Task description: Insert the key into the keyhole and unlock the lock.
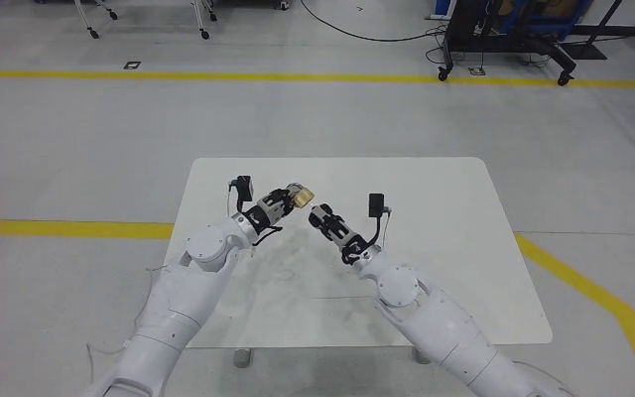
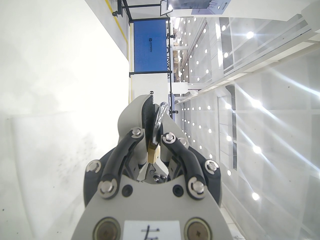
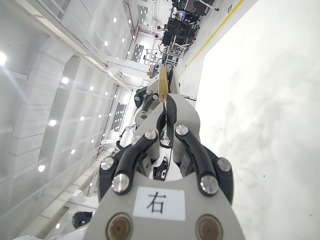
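Brass padlock with steel shackle (image 1: 299,196) is held above the white surface (image 1: 446,189) in top view; left wrist view, left jaws clenched on it, steadying it; right wrist view, right jaws pinching the thin silver key (image 3: 164,104), tip just at the keyhole (image 3: 162,96), seemingly lined up for entry.

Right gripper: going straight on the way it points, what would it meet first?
The lock, held in the left gripper, right ahead of the right gripper; its keyhole end faces it. The gap looks small, but depth is unclear.
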